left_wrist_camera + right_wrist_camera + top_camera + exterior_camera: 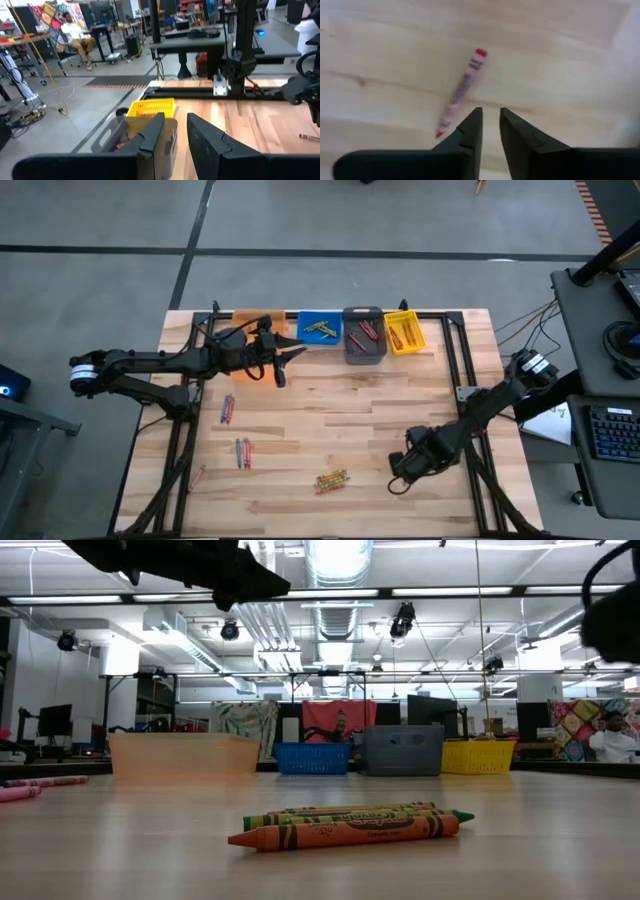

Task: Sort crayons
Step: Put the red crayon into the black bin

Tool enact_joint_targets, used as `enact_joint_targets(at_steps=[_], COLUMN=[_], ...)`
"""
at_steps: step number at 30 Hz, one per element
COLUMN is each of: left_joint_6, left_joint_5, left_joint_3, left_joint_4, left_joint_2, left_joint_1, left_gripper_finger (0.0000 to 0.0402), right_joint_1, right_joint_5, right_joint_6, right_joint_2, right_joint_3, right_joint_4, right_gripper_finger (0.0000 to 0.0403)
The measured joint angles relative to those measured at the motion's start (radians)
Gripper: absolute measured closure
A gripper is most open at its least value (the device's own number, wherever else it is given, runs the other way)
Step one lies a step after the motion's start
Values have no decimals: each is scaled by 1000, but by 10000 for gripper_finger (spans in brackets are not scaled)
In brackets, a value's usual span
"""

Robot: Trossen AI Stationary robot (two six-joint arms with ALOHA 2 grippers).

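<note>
on pale wood grain [560,75], slim red crayon [461,92]

Wooden table [330,420], four bins [364,333] along far edge, crayons [332,479] scattered loose

Just beyond the matt dark fingers [470,127] lies a paper-wrapped wax crayon [461,92] on pale, smooth wooden table planks [390,45]; the yellow bin [149,106] is latticed plastic

Grey floor [300,220], ceiling strip lights [340,560]
</note>
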Motion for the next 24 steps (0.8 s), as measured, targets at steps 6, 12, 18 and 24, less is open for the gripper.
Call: enact_joint_targets(at_steps=[6,12,18,24], left_joint_6=[-20,-45,-49,-48], left_joint_5=[59,59,59,58], left_joint_3=[0,0,0,0], left_joint_4=[-109,-201,-217,-252], left_joint_2=[-1,-3,-36,-87], left_joint_1=[-3,-9,-9,-9], left_gripper_finger=[337,337,337,337], right_joint_1=[-93,-166,-211,-243], right_joint_5=[19,30,119,126], right_joint_6=[-139,-234,-267,-315], right_joint_2=[85,85,83,175], right_joint_3=[0,3,56,96], right_joint_4=[26,74,119,221], right_gripper_finger=[287,241,240,241])
